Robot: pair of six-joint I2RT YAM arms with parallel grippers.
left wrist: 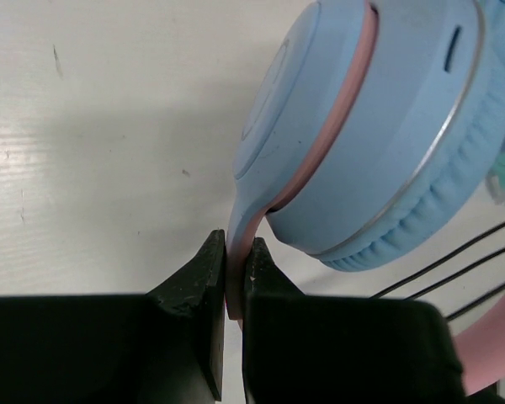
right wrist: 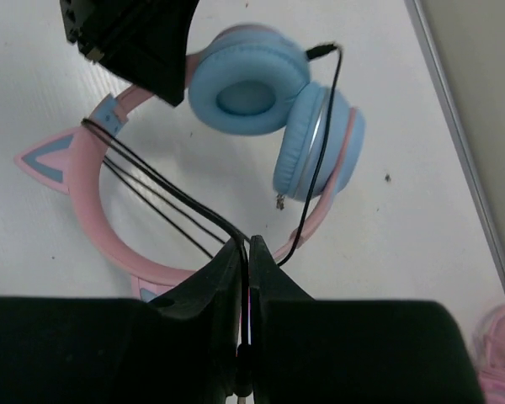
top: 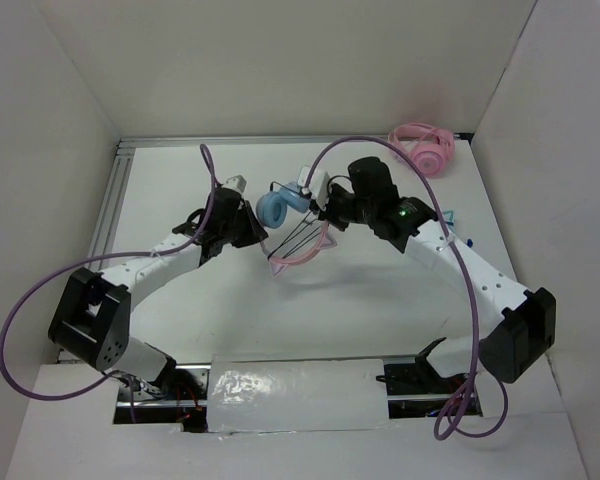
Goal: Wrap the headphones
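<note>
The headphones are held up over mid-table, with two light blue ear cups and a pink cat-ear headband. My left gripper is shut on the pink headband arm just below one ear cup. My right gripper is shut on the thin black cable. In the right wrist view the gripper pinches it just in front of the headband. Black strands run across the headband loop. One strand rises past the right ear cup to the cable's end by the top of the cups.
All-pink headphones lie at the back right corner and also show in the right wrist view. A metal rail edges the table's back and left. White walls enclose three sides. Purple arm cables loop over both arms.
</note>
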